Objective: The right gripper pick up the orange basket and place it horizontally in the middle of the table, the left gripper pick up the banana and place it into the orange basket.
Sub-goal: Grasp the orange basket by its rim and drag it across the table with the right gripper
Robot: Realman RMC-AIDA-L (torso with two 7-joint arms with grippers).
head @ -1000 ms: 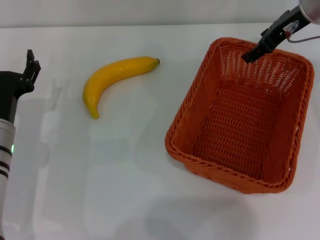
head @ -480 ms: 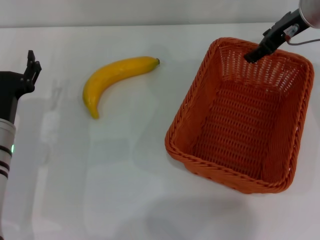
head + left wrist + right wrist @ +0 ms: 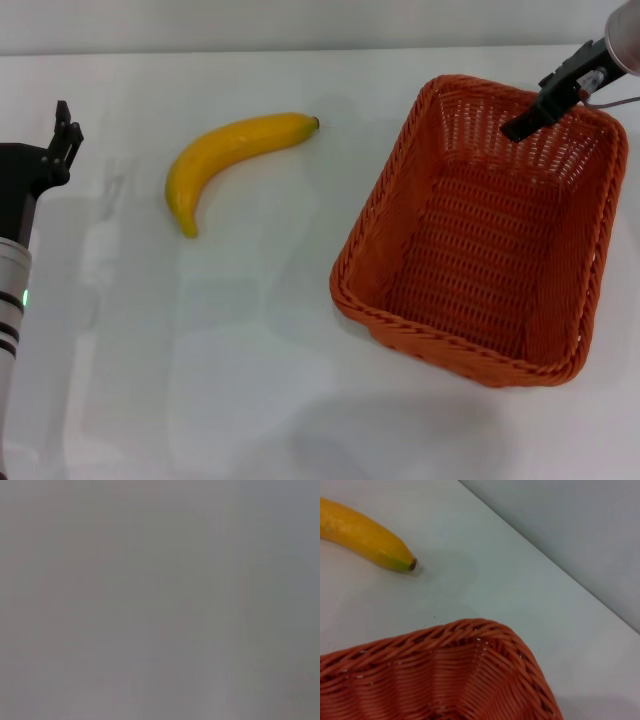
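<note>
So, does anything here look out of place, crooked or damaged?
Only the basket stands out: it sits askew on the right side of the table, not square to its edge. It looks undamaged. The banana lies alone on the table, intact. The right pincer hovers over the basket's far rim; the left pincer is at the left edge.

Looks like a robot test lab, not a home. The surface [image 3: 250,380] is plain, shiny white w/ a bare pale wall [image 3: 580,535] right behind it. Only props on it: one banana [image 3: 225,155] & an orange basket [image 3: 400,190]. Robot arms reach in from both sides.
</note>
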